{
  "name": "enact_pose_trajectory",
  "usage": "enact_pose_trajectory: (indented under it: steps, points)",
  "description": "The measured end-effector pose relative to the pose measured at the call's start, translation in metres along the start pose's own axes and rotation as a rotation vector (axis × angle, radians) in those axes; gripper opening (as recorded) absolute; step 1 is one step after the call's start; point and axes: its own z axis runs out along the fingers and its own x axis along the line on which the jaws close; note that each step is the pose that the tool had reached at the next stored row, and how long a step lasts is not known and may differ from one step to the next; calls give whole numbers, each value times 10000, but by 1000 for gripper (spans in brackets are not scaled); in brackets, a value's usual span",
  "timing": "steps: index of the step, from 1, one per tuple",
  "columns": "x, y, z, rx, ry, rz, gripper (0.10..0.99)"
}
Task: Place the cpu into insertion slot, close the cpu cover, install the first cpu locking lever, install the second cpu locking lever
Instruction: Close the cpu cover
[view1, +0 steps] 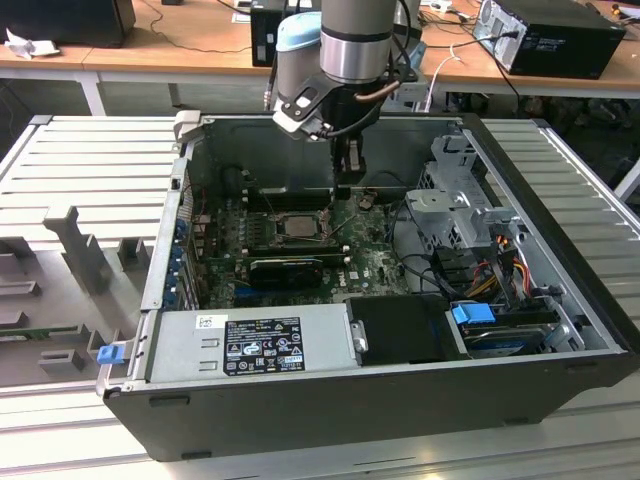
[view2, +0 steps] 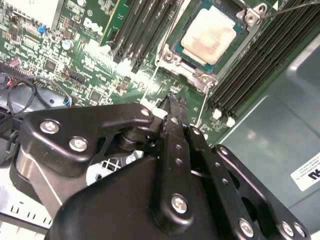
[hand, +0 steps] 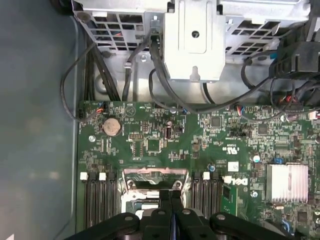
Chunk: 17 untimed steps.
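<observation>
The cpu is seated in the insertion slot on the green board, silvery-tan face up, with black memory slots on either side. The tool is pinched fully closed with nothing in it. Its tip is down near the board, just beside the socket, and in the exterior view it's on the right of the chip. The open PC case lies on a ribbed metal surface.

Bright, even light; v. soft shadows
</observation>
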Motion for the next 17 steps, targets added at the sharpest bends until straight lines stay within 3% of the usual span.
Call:
enact_pose_trajectory:
  steps: [17]
  points:
    - [-1, 74, -5, 115, -1, 0, 106]
